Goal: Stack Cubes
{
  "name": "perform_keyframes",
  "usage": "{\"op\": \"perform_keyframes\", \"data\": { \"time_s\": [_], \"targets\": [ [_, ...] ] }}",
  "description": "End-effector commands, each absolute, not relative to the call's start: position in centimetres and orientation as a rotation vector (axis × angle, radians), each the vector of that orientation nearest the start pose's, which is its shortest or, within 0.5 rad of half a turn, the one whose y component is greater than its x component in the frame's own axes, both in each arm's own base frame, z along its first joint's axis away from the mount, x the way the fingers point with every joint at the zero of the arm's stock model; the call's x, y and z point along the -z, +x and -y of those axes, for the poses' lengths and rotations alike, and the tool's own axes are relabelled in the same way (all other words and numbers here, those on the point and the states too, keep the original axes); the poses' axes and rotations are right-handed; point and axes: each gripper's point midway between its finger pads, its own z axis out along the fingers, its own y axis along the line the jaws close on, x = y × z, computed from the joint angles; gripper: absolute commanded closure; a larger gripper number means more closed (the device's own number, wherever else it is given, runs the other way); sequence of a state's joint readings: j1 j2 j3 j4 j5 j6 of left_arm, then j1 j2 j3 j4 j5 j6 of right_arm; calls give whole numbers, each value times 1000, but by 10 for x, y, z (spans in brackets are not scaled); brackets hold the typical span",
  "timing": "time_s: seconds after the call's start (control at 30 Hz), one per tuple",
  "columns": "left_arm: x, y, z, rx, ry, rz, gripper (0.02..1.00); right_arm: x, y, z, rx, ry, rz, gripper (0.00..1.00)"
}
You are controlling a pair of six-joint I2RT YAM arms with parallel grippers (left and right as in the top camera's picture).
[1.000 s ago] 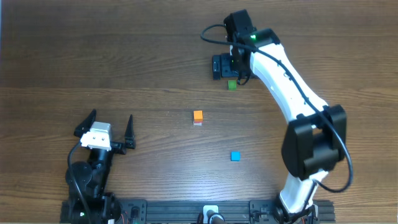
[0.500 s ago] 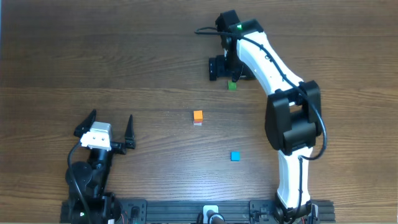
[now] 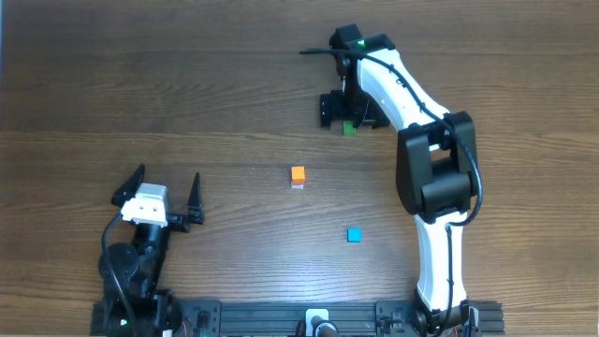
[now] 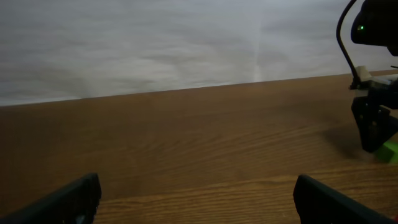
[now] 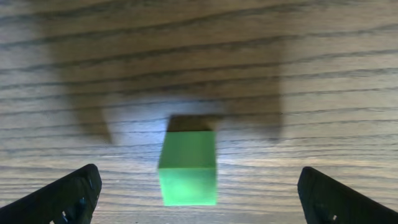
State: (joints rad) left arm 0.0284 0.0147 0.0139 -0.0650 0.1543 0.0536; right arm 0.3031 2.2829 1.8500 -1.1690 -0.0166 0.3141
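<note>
Right pincer (image 3: 351, 112), spread wide, hangs over the green cube (image 5: 188, 168) on the far side of the worktop (image 3: 187, 94), with the orange cube (image 3: 298, 174) mid-worktop, the blue cube (image 3: 354, 235) nearer, and the left pincer (image 3: 164, 187), also wide, at near left, well apart from every cube.

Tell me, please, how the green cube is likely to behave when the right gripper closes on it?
The green cube looks rigid with flat faces, so it should probably keep shape and not roll. It is small, so likely light and might slide on the wooden table if one finger touches first. The open right gripper flanks it.
</note>
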Motion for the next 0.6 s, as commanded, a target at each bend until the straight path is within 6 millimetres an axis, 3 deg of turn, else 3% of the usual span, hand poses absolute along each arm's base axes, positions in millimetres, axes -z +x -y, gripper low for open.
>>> {"op": "perform_keyframes", "data": {
  "time_s": [0.03, 0.6],
  "targets": [
    [-160, 245, 22, 61, 164, -1625, 18, -20, 421, -125, 2, 30, -3156, 40],
    [-160, 245, 22, 61, 164, -1625, 18, -17, 421, -138, -6, -64, -3139, 169]
  ]
}}
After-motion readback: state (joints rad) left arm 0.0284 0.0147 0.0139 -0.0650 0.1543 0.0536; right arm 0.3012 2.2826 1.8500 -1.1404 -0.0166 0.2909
